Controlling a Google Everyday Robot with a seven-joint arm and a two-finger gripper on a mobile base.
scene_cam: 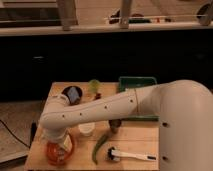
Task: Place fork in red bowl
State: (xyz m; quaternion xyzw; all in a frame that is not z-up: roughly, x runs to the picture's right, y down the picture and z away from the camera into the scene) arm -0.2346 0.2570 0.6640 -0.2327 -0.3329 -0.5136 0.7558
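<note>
The gripper [61, 145] hangs at the near-left corner of the desk [135, 137], directly over the red bowl [54, 155], with the long white arm [105, 107] crossing the desk behind it. Whether the gripper is wide, narrow or clamped on something cannot be told. The fork itself is not plainly distinguishable: a pale sliver [66, 142] at the gripper, just above the bowl's rim, may be it, which would suggest the placing step is nearly done. To the right of the gripper lie a white cup [86, 129], a green pod [100, 146] and, farther right, a white-handled utensil [131, 155] with a dark head, which looks more like a brush than a fork. A green tray [136, 81] sits well beyond the gripper at the far side. A fork is likely light, rigid and rather slick, so it is best pinched across the handle near its middle, where it will not swing; released low, it should settle against the bowl's wall rather than bounce out.
</note>
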